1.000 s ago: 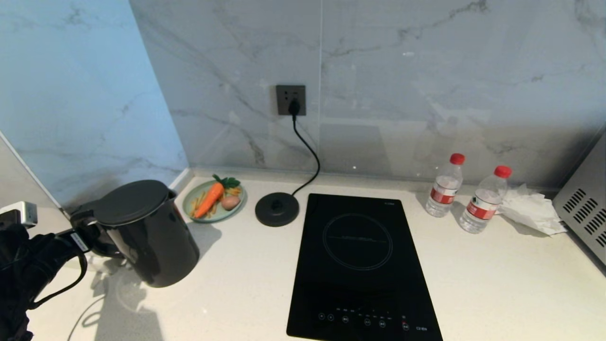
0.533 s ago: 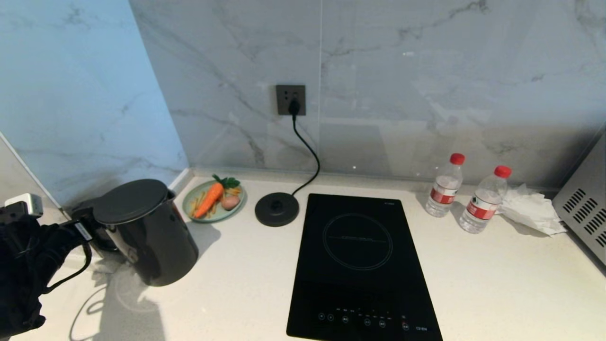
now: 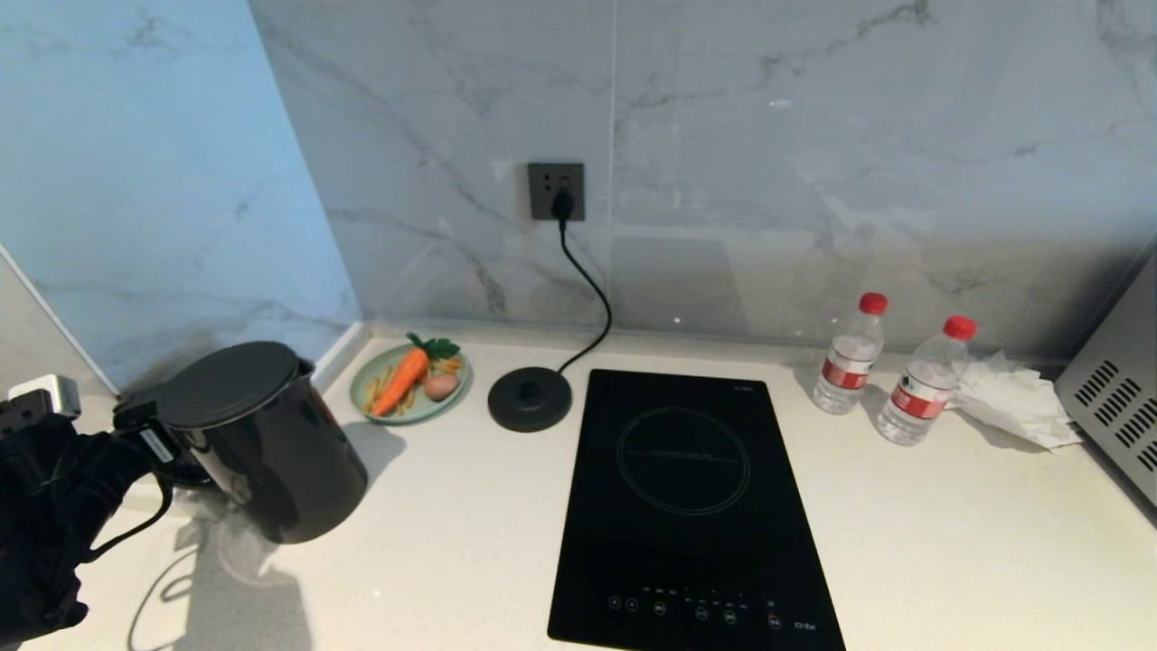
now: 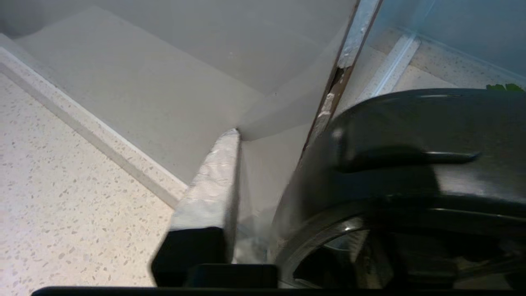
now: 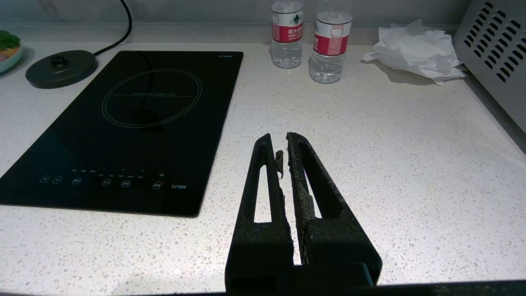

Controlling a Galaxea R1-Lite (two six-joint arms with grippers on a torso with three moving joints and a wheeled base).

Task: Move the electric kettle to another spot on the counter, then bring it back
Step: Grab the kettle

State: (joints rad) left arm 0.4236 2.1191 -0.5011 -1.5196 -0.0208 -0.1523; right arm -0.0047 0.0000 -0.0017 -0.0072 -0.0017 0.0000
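Observation:
The electric kettle (image 3: 262,443), a glossy black jug with a flat lid, stands slightly tilted at the far left of the speckled counter (image 3: 904,542), off its base. My left gripper (image 3: 149,438) is at its loop handle from the left. In the left wrist view one tape-wrapped finger (image 4: 209,185) stands beside the handle of the kettle (image 4: 411,164); the other finger is hidden behind it. My right gripper (image 5: 280,142) hovers shut and empty over the counter (image 5: 411,164), right of the hob.
The corded round base (image 3: 530,399) sits by the back wall, plugged into a socket (image 3: 555,191). Beside it are a green plate (image 3: 362,389) of toy food and the black hob (image 3: 682,506). Two water bottles (image 3: 848,354), crumpled tissue (image 3: 1012,402) and a grey appliance (image 3: 1116,398) stand at the right.
The left gripper has pushed in at the handle and is closing on it. The kettle has shifted a little to the left. The right arm has not moved.

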